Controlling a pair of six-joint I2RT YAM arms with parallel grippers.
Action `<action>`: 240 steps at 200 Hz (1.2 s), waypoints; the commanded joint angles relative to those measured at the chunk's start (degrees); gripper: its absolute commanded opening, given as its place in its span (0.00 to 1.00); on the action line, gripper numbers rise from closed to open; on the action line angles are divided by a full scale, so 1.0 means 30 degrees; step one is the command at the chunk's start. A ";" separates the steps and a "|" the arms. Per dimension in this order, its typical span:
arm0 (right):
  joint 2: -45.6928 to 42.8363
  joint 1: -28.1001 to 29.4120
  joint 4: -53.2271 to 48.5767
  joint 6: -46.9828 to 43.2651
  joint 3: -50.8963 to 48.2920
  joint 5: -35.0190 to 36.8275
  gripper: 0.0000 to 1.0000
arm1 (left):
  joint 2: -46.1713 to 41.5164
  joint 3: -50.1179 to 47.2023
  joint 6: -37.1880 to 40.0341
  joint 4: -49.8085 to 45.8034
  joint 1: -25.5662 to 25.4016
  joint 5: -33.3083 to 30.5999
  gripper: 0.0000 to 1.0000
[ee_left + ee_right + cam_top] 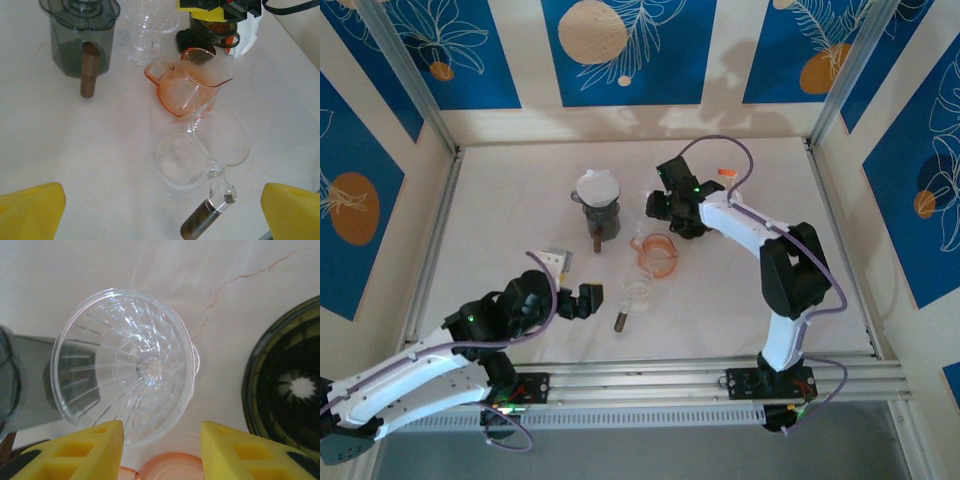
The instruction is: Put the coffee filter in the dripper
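Roughly, from left to right:

- The left gripper hovers high over the white table, near the front edge. In its wrist view its yellow fingers sit at the two bottom corners, spread wide, with nothing between them.
- A grey pot stands farther back, with its brown handle pointing toward the arms.
- The white filter rests on top of the grey pot, in its mouth. It is well apart from both grippers.
- A clear glass jug stands upright in front of the left gripper. Its dark handle points toward the near edge.
- A pink pitcher stands upright just behind the jug. Its spout points right in the left wrist view.
- The clear ribbed dripper stands upright on the table between the grey pot and the right gripper, with nothing inside it.
- The right gripper points down over the dripper. Its yellow fingers are apart, with a clear gap between them and nothing clamped.
- The dripper's near rim lies at that gap, close to the left-hand finger in the right wrist view. I cannot tell whether it touches the finger.
- The pitcher's rim shows just below the fingertips.
- A dark ribbed dripper lies on the table to the right of the clear one in the right wrist view.
- A small orange item sits beyond the right arm. It is too small to make out.
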 commanded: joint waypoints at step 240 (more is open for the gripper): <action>0.2961 -0.0144 -0.3088 0.2100 0.5223 0.1524 0.00 | -0.2164 0.0368 -0.0011 -0.1796 -0.0142 -0.2148 1.00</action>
